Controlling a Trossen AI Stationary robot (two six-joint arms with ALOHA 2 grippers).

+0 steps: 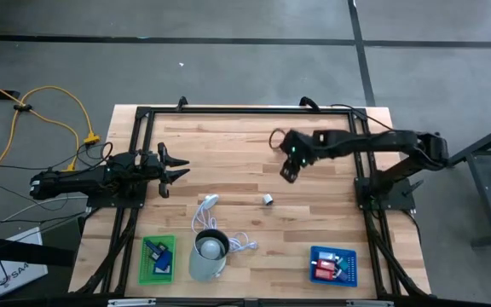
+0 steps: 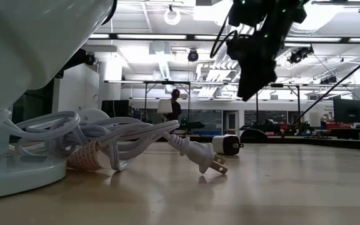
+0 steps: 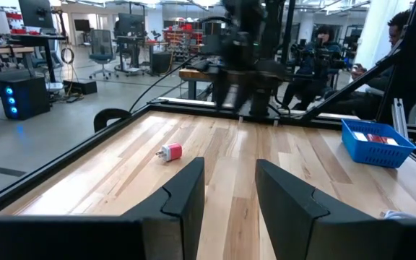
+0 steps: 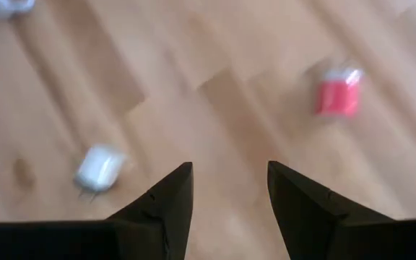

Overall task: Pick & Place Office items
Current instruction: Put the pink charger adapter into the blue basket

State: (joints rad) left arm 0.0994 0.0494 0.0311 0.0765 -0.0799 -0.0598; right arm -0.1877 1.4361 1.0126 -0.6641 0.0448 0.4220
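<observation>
A small white blocky office item (image 1: pixel 267 199) lies on the wooden table near the middle; it also shows in the right wrist view (image 4: pixel 100 167) and the low view (image 2: pixel 227 145). A small red item (image 4: pixel 338 94) lies on the wood nearby, and the left wrist view shows it too (image 3: pixel 170 152). My right gripper (image 1: pixel 288 176) hangs above the table's middle, pointing steeply down, open, with only bare wood between its fingers (image 4: pixel 230 170). My left gripper (image 1: pixel 181 168) waits level at the left side, open and empty (image 3: pixel 230 166).
A green tray (image 1: pixel 158 258) with blue pieces and a blue tray (image 1: pixel 333 266) with red and white pieces stand at the near edge. Between them stands a pale desk lamp beside a white coiled cable (image 1: pixel 207 217), whose plug (image 2: pixel 202 159) lies on the wood.
</observation>
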